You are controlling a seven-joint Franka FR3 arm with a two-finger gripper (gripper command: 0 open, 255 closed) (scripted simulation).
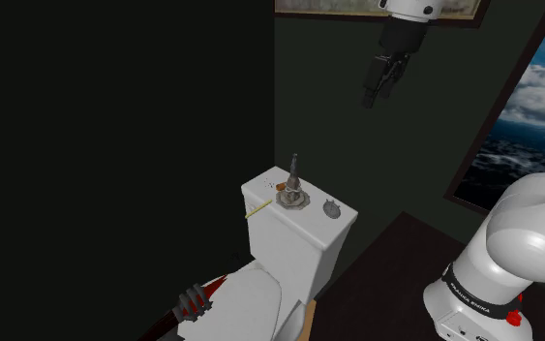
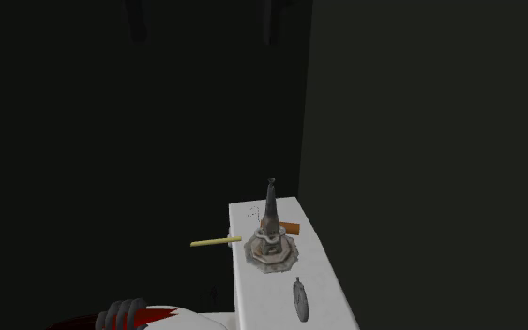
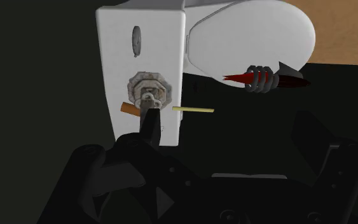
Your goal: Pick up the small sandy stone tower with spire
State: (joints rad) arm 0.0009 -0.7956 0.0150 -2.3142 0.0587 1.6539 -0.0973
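Progress: nothing is held; the approach is not yet made; descent, grasp and lift are judged to be left.
Claw: the gripper [image 1: 375,89] is seen high above the toilet, fingers apart, nothing between them.
Tower place: the tower [image 1: 292,184] is stood upright on the tank lid [image 1: 311,225], near its middle, well below the gripper.
Neighbours: an orange stub [image 2: 292,228] is laid just beside the base, on the second exterior view's right. A yellow stick [image 2: 217,242] is stuck out past the lid's edge. A grey oval [image 2: 299,298] is laid apart from the tower on the same lid.
Tower shape: a wide, flat, many-sided base, a narrow body and a thin spire tapered to a point.
Tower surface: mottled grey-tan, rough and stone-like, darker toward the tip.
Lid: white, smooth, flat, with rounded corners.
Toilet: a white, smooth, rounded seat cover [image 3: 254,38] is seen; a red-and-dark ribbed thing [image 3: 263,77] is seen at its rim.
Grasp judged: the body above the base is judged the likeliest hold, since the spire is thin and the base wide.
Surroundings: dark plain walls; a window [image 1: 527,116] with clouds is seen at the shoulder view's right.
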